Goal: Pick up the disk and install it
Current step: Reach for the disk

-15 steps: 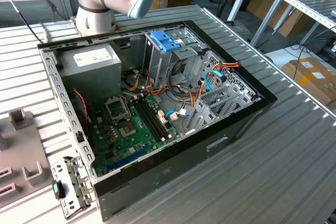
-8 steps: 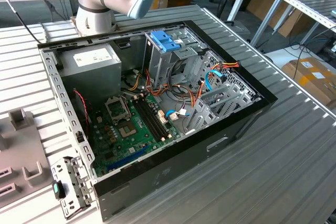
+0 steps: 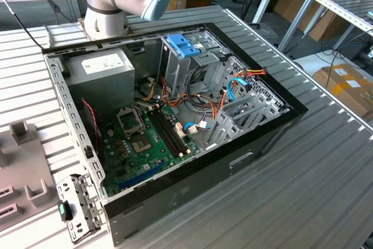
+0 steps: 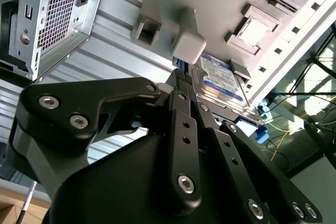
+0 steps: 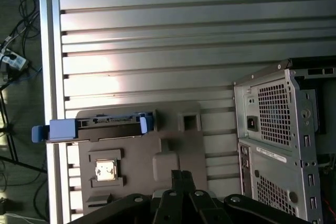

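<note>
Jaws closed together, gripping nothing, tips near disk (image 4: 223,74). Disk w/ blue rail sits in grey fixture (image 5: 176,148) on counter (image 5: 184,35).

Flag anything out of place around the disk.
The disk sits in the grey fixture, but its light-blue rail juts out past the edge of the table, unsupported. Nothing else there looks odd.

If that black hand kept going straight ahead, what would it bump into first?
Probably the raised grey block on the holder plate, just ahead of the hand; the disk sits beside it. Depth is unclear.
</note>
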